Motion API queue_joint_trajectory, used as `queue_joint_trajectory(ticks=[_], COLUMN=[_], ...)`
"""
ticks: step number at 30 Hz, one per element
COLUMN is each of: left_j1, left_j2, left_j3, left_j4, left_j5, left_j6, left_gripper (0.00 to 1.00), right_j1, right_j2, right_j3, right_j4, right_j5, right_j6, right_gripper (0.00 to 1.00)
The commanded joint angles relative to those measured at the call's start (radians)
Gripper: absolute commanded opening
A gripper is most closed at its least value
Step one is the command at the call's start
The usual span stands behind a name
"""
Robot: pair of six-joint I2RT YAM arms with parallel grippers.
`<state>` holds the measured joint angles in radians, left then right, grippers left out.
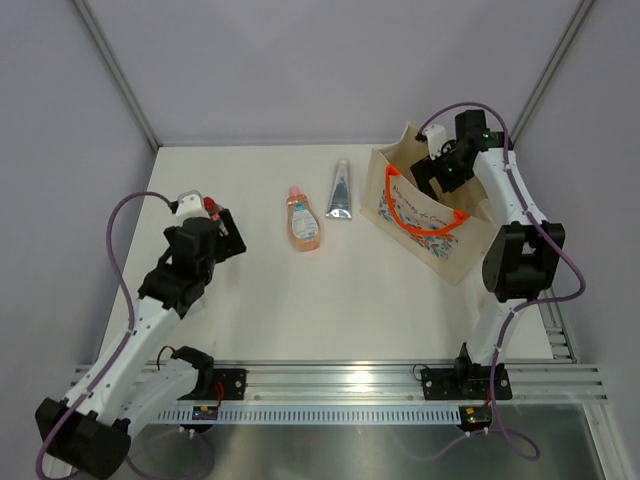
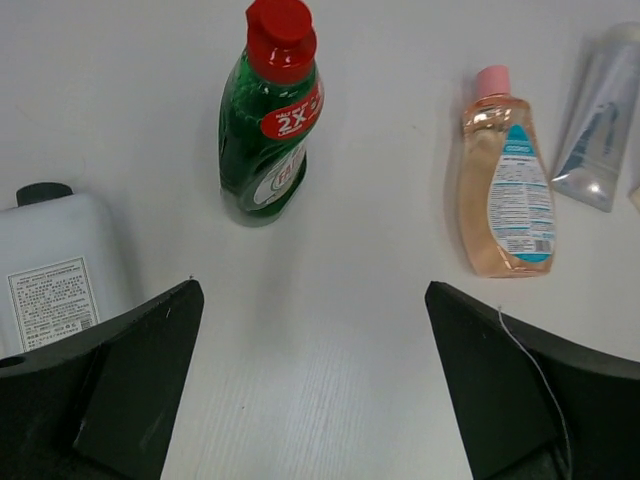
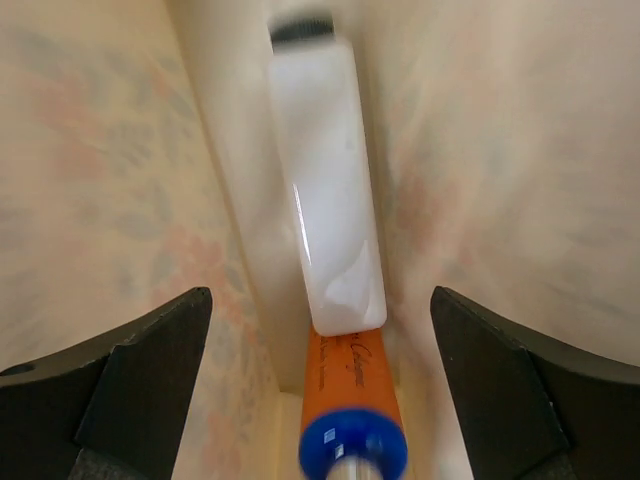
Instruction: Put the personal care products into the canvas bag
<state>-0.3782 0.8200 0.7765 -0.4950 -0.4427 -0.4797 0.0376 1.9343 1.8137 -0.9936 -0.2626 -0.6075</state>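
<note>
- Over at the far right corner of the worktop (image 1: 250,300) sits the canvas bag (image 1: 447,255), mouth up, with its orange handles (image 1: 425,227) flopped over the printed side.
- The right gripper (image 3: 320,295) is down in the bag's mouth, jaws spread wide, gripping nothing.
- Inside, a white bottle (image 3: 330,200) lies lengthwise between the bag's walls, dark cap at the end away from the gripper. An orange bottle (image 3: 350,390) sits end to end with it, blue cap toward the camera. Bit blurry tbh.
- The left gripper (image 2: 312,290) is wide too and empty, near the left edge.
- Just ahead of it is the green bottle (image 2: 262,140), red cap at the end away from the gripper. Can't tell if it's standing or lying. A squarish white bottle (image 2: 55,270) is beside the left finger.
- Mid-worktop, the peach-pink bottle (image 1: 302,225) and silver tube (image 1: 340,190) lie flat side by side, not touching. Long axes run near-to-far, caps toward the far edge.
</note>
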Motion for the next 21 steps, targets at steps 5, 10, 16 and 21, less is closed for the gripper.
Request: queue_joint_trajectory(ticks=[5,10,16,21], left_j1=[0.162,0.228,0.268,0.298], left_j2=[0.233,0.358,0.548,0.636], left_j3=[0.049,0.060,0.122,0.135], left_j4=[0.151,0.300,0.453,0.527], left_j5=[0.042,0.247,0.341,0.427], left_j6=[0.116,0.260,0.421,0.461], left_gripper=[0.99,0.99,0.93,0.79], right_j1=[0.002,0.004,0.005,0.007], right_j2=[-0.290,-0.500,-0.748,-0.830], right_j3=[0.200,0.023,-0.387,-0.554], right_j4=[-0.046,0.044,0.281,0.300], right_j5=[-0.193,-0.490,-0.881,-0.987], right_j6=[0.054,0.083,0.051,-0.012], right_gripper=[0.99,1.00,0.99,0.99])
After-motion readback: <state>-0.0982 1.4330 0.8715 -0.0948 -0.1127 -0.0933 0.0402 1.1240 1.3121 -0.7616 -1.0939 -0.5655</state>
